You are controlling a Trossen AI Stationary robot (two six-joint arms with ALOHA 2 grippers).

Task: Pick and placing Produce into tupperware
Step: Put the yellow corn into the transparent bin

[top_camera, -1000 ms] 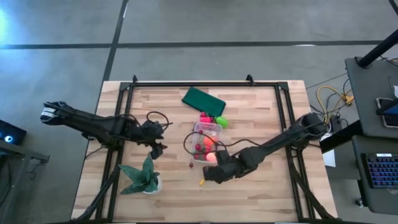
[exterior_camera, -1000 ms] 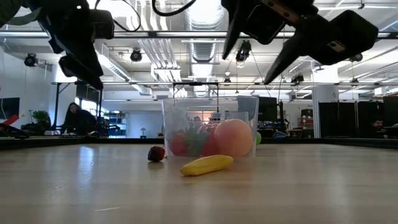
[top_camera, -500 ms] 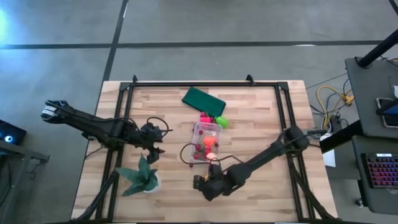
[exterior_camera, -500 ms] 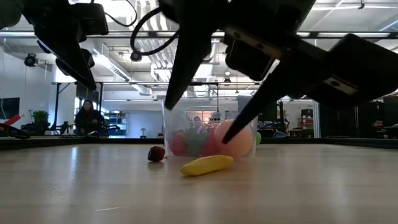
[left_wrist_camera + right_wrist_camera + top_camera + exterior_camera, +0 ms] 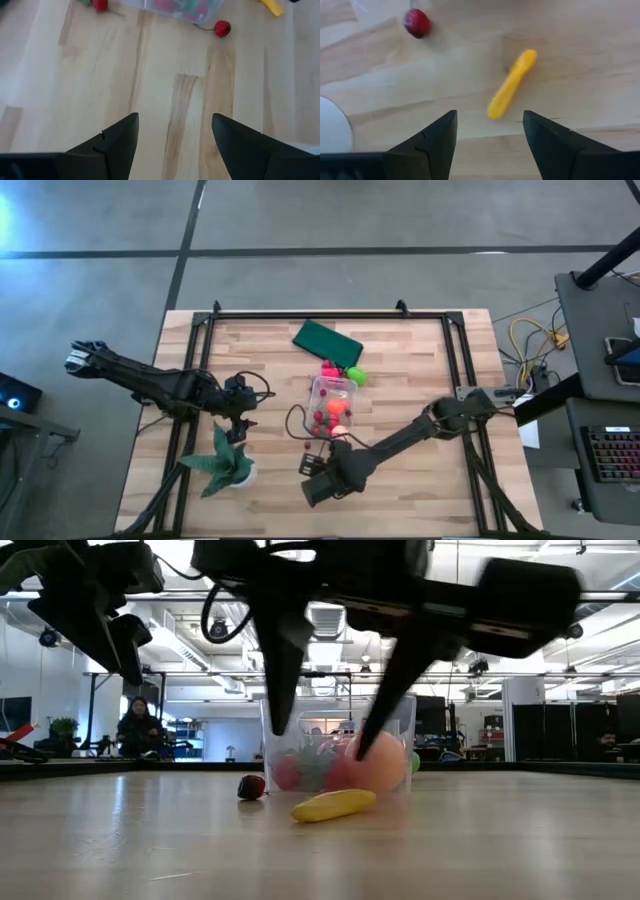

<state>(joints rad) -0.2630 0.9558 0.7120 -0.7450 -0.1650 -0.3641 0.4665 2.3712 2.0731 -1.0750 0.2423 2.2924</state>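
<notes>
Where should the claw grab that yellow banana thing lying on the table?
Probably around the middle of the yellow stick, coming straight down from above. It lies flat on the bare wooden table, long and thin, so the open right claw should close across its narrow width, one finger on each long side.

A spiky green potted plant (image 5: 226, 463) stands near the front left of the wooden table (image 5: 420, 365), and a flat dark green rectangle (image 5: 327, 343) lies near the back edge. A black metal frame (image 5: 305, 315) borders the tabletop. Beyond the table, a person (image 5: 139, 727) shows in the room.
</notes>
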